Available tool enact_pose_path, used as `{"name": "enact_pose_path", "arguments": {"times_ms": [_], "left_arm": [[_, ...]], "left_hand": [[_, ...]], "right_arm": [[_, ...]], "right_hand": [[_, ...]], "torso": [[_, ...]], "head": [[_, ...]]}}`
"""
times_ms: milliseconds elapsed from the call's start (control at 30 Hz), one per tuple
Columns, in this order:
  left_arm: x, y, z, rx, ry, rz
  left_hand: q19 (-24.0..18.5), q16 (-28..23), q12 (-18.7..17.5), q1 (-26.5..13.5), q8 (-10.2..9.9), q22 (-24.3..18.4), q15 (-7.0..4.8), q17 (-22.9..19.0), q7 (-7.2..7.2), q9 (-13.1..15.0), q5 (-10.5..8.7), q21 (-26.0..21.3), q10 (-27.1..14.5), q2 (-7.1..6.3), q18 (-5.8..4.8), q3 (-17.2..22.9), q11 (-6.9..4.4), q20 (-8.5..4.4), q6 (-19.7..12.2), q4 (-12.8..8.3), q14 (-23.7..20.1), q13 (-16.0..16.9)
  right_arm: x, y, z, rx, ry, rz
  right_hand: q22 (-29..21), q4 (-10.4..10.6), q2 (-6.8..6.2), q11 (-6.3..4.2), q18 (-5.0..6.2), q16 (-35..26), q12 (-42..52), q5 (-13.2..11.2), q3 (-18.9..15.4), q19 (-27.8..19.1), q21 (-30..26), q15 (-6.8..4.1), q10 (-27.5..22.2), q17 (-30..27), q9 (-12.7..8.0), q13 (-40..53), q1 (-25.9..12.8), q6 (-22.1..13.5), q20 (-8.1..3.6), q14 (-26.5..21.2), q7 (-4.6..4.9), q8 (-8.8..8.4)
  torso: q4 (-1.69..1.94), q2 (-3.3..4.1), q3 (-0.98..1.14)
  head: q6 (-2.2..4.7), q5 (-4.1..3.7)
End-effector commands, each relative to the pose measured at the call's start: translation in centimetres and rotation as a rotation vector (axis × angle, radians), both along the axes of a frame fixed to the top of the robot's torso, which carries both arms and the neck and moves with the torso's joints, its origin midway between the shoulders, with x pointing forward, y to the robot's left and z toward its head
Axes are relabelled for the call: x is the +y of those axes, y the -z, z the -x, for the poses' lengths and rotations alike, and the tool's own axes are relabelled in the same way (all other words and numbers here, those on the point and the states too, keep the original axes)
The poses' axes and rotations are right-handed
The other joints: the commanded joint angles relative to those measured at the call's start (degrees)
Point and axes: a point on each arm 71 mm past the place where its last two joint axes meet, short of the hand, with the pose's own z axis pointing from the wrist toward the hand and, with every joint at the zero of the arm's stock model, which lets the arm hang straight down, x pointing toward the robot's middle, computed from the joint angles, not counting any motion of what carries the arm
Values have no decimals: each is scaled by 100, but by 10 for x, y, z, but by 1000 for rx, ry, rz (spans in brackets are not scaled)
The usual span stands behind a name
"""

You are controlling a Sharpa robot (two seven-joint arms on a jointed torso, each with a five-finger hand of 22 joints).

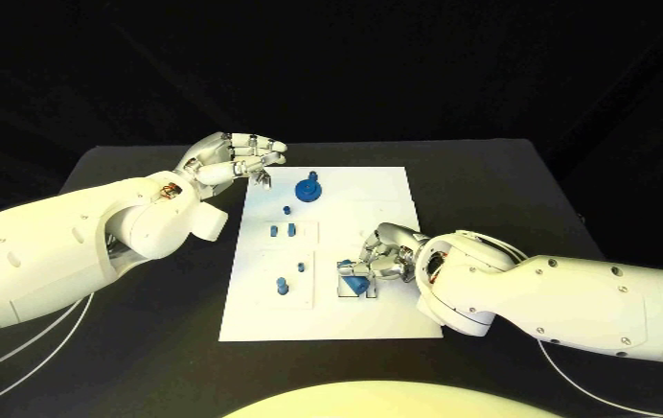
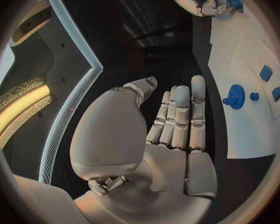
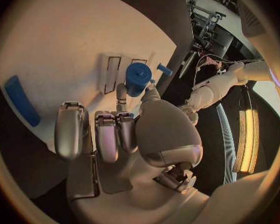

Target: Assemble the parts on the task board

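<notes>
Your right hand [image 1: 376, 263] pinches a blue cylindrical part [image 3: 137, 79] low and right of centre on the white task board [image 1: 373, 197], so lower it slowly and squarely into its slot while your left hand [image 1: 238, 159] waits empty, fingers loosely apart, at the board's upper-left edge.

Left arm: enters from the left; left hand [image 1: 235, 159] raised, fingers loosely curled, holding nothing. Right arm: enters from the right; right hand [image 1: 383, 257] lowered, fingertips pinching a small piece.

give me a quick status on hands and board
Left hand open, off board's far corner. Right hand holding blue part over task board. Nothing blocking.
</notes>
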Motion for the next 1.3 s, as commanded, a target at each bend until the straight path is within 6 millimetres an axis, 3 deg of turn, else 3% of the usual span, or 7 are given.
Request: {"name": "enact_pose_path", "arguments": {"times_ms": [33, 233, 567, 900, 1067, 1300], "left_arm": [[-1, -1, 1, -6, 14, 8], [0, -1, 1, -6, 11, 6], [2, -1, 1, -5, 6, 3], [4, -1, 0, -4, 1, -1], [4, -1, 0, -3, 0, -2], [4, -1, 0, -3, 2, -1]], "left_hand": [[8, 18, 20, -18, 38, -8, -10, -7, 0, 7, 33, -25, -39, 12, 88, 4, 7, 47, -27, 28, -35, 7], [8, 18, 20, -18, 38, -8, -10, -7, 0, 7, 33, -25, -39, 12, 88, 4, 7, 47, -27, 28, -35, 7], [8, 18, 20, -18, 38, -8, -10, -7, 0, 7, 33, -25, -39, 12, 88, 4, 7, 47, -27, 28, -35, 7], [11, 19, 27, -10, 41, -13, -8, -11, 4, 8, 34, -31, -48, 16, 88, 7, 10, 48, -33, 38, -43, 8], [11, 19, 27, -10, 41, -13, -8, -11, 4, 8, 34, -31, -48, 16, 88, 7, 10, 48, -33, 38, -43, 8], [12, 23, 30, -10, 41, -14, -7, -3, 4, 8, 34, -33, -50, 17, 88, 7, 10, 48, -38, 43, -40, 8]], "right_arm": [[3, 1, 1, -3, -30, 26], [2, 0, 1, -16, -34, 39], [-3, -3, 8, -27, -41, 41], [-13, -7, 15, -24, -48, 47], [-12, -8, 19, -5, -67, 46], [-7, -6, 23, 11, -83, 33]], "right_hand": [[596, 8, -84, -52, -63, 17, -65, -2, -93, 11, -34, -38, 407, 1450, 33, 1213, -230, 4, -51, 584, 5, -4], [592, 14, -206, -56, -60, 13, -83, 15, 32, 9, -62, -44, 400, 1435, 72, 1203, -529, -1, -56, 581, -1, 7], [601, 12, -207, -60, -62, 13, -84, 16, 119, 15, -58, -45, 402, 1437, 90, 1207, -666, -3, -58, 582, -2, 11], [613, 11, -157, -65, -64, 14, -79, 12, 188, 23, -52, -49, 411, 1441, 110, 1219, -834, 4, -62, 582, -7, 17], [612, 2, -91, -69, -63, 13, -71, 10, 218, 22, -60, -51, 418, 1438, 119, 1230, -830, 14, -63, 582, -11, 22], [619, -7, -5, -74, -64, 14, -63, 3, 235, 26, -56, -57, 427, 1442, 129, 1243, -774, 28, -67, 583, -18, 26]], "torso": [[2, 2, 2], [-1, 0, 4], [-2, 4, 12], [-7, -1, 7], [3, 4, 14], [-1, 3, 2]], "head": [[13, 0], [13, 5], [12, 20], [3, 26], [2, 42], [-11, 44]]}}
